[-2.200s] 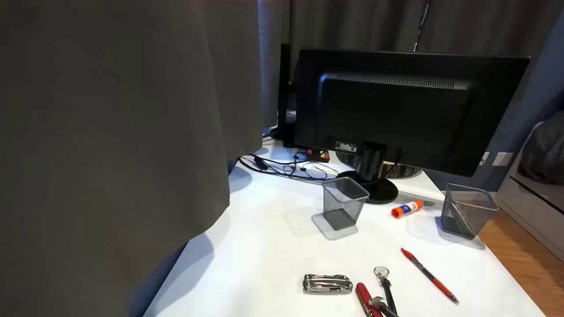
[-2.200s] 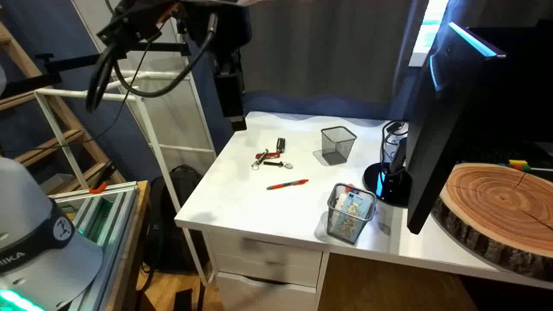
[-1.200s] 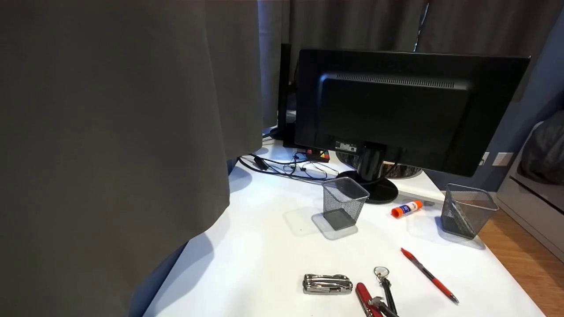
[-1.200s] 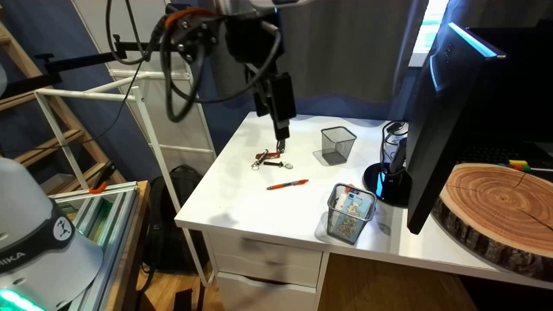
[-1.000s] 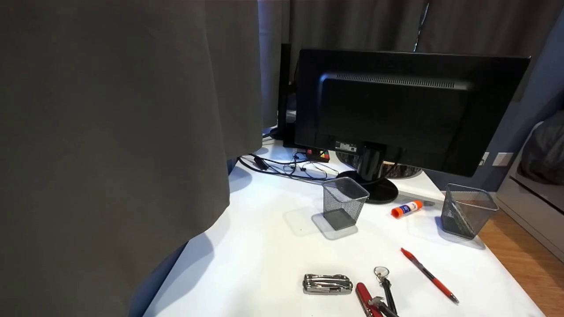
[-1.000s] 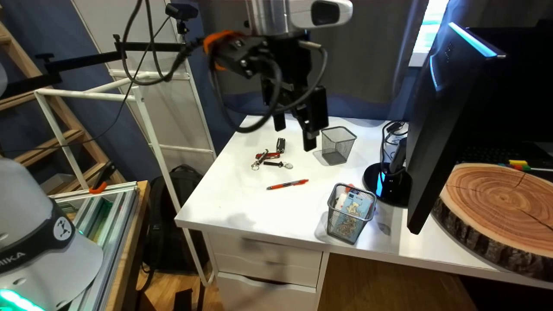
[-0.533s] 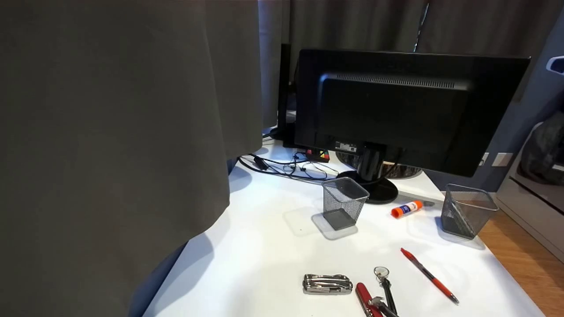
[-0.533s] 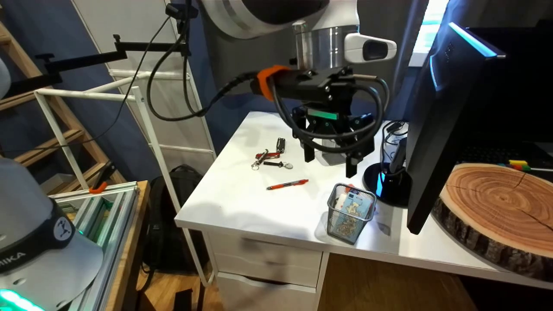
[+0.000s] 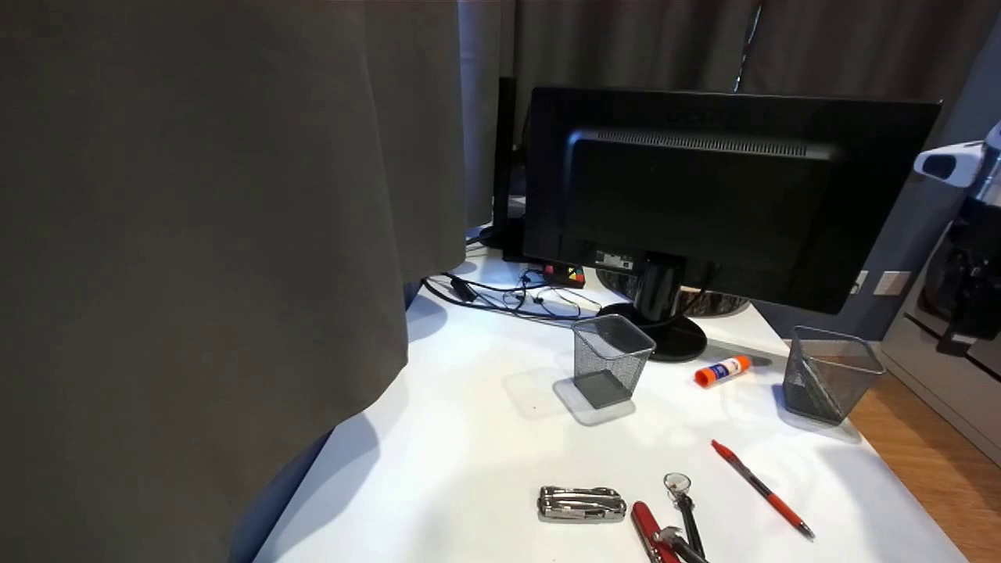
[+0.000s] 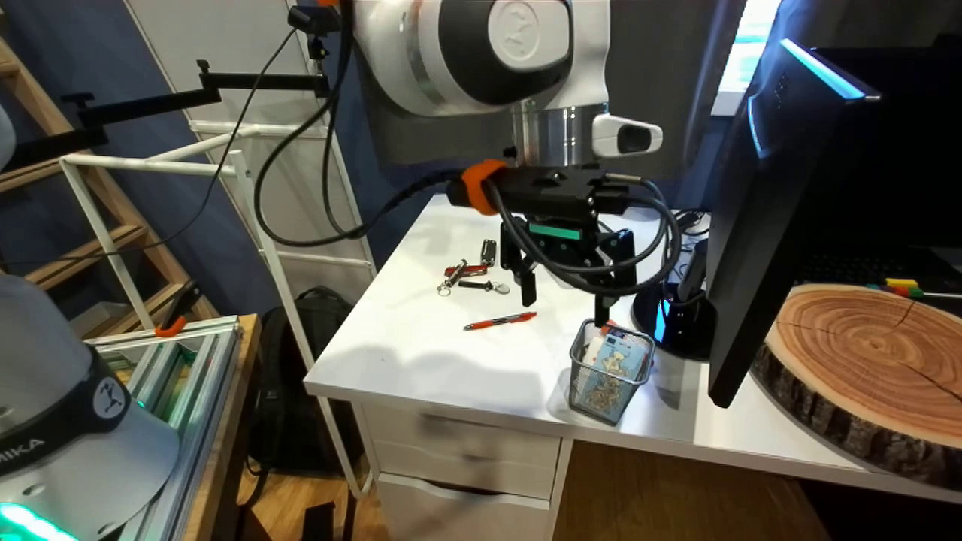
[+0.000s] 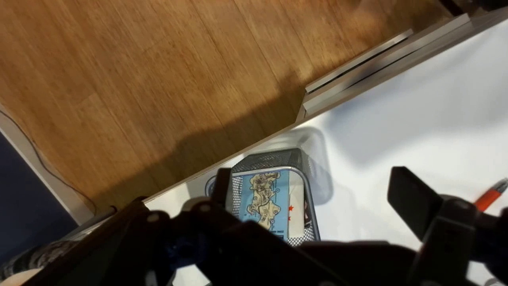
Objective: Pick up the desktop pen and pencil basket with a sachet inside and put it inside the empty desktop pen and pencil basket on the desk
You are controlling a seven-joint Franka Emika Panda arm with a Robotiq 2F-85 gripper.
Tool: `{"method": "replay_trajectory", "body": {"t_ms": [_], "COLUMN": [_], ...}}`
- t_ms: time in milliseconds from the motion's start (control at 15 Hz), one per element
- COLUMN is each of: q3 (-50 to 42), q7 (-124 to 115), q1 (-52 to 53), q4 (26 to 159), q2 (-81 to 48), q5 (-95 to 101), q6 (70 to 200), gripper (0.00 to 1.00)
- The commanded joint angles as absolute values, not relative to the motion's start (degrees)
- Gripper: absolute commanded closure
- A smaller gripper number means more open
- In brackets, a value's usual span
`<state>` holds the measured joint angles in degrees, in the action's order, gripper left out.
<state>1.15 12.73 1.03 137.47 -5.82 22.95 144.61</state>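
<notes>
The mesh basket with a sachet (image 10: 601, 404) stands upright near the desk's edge, also in an exterior view (image 9: 833, 383) and the wrist view (image 11: 274, 159). The blue sachet (image 10: 625, 352) leans inside it with a white item beside it. The empty mesh basket (image 9: 614, 356) stands upright by the monitor's foot; in an exterior view my gripper hides it. My gripper (image 10: 565, 309) is open and empty, pointing down, above and beside the sachet basket. In the wrist view (image 11: 317, 194) one finger overlaps that basket's rim and the other is over bare desk.
A glue stick (image 9: 722, 371) lies between the baskets. A red pen (image 9: 762, 490), a multi-tool (image 9: 581, 504) and a red knife (image 9: 651, 528) lie on the desk. A monitor (image 9: 727, 195) stands behind. A wood slice (image 10: 872, 361) lies past the monitor.
My arm has moved a little to the right in an exterior view and then come down to the sachet basket. The gripper has turned and stays open. The baskets have not moved.
</notes>
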Motion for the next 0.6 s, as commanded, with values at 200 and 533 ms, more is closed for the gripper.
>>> {"method": "replay_trajectory", "body": {"t_ms": [200,533], "q3": [-1.96,0.09], "q7": [9.11,12.76], "q1": [2.23,0.97], "q4": [131.89,129.99], "q2": [-17.41,-23.52], "q5": [35.62,29.02], "q6": [157.9,164.63], "gripper": [0.03,0.13]}}
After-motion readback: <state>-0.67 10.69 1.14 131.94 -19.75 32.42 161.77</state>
